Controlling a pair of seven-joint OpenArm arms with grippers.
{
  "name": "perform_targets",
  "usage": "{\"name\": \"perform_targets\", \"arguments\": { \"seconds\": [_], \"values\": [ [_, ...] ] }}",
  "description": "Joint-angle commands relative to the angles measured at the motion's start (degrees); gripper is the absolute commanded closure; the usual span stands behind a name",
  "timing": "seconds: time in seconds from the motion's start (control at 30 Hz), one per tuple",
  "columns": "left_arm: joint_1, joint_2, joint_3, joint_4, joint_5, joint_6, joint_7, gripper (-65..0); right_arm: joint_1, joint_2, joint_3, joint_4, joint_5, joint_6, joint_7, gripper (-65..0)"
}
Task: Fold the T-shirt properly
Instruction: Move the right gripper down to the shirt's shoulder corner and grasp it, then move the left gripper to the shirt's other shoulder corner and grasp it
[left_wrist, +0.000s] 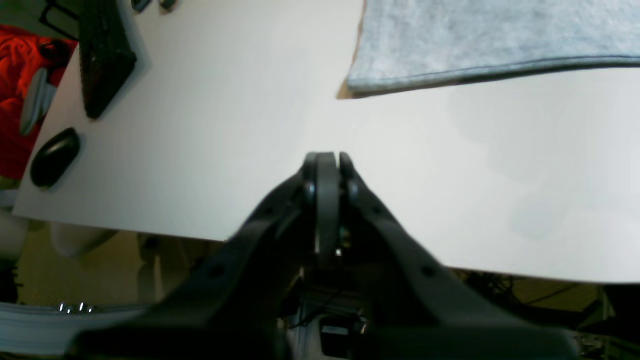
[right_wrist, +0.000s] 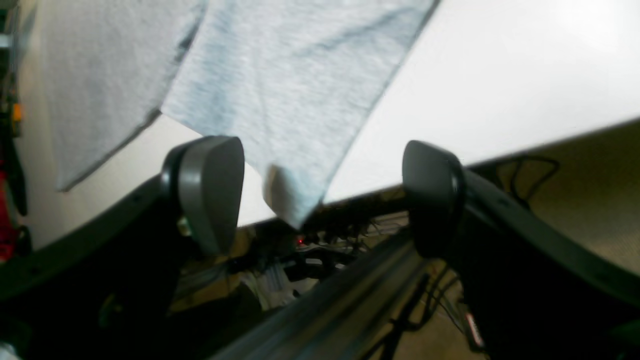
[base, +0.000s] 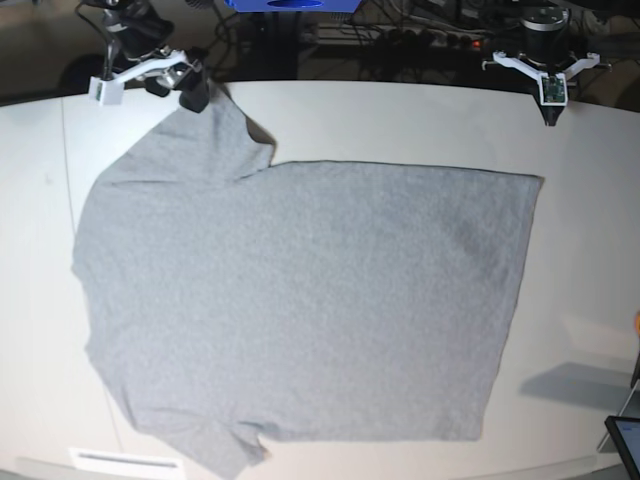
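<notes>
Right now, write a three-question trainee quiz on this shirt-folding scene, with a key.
1. True or false: the T-shirt lies spread flat on the table.
2. Which gripper is open: A) left gripper B) right gripper?
3. Fill in: the sleeve tip between the open jaws hangs over the table's ____.

Key: 1 true; 2 B; 3 edge.

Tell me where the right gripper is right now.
In the base view the right gripper sits at the top left, at the tip of the T-shirt sleeve by the table's far edge, jaws open.
</notes>
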Motion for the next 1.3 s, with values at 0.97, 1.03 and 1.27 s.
{"name": "perform_targets", "arguments": {
  "seconds": [0.97, 1.03, 1.27],
  "values": [
    [0.08, -0.42, -0.27, 0.76, -0.17, 0.67, -1.02, 0.0, 3.11, 0.03, -7.36, -1.95, -0.37, -0.49, -0.45, -20.5],
    [0.08, -0.42, -0.27, 0.76, -0.17, 0.67, -1.02, 0.0, 3.37, 0.03, -7.36, -2.65, -0.37, -0.49, -0.45, -9.6],
    [0.0, -0.42, -0.45, 0.76, -1.84, 0.67, -0.75, -1.7, 4.69, 0.03, -7.45, -4.59, -0.37, -0.4, -1.6, -0.1]
  ]
}}
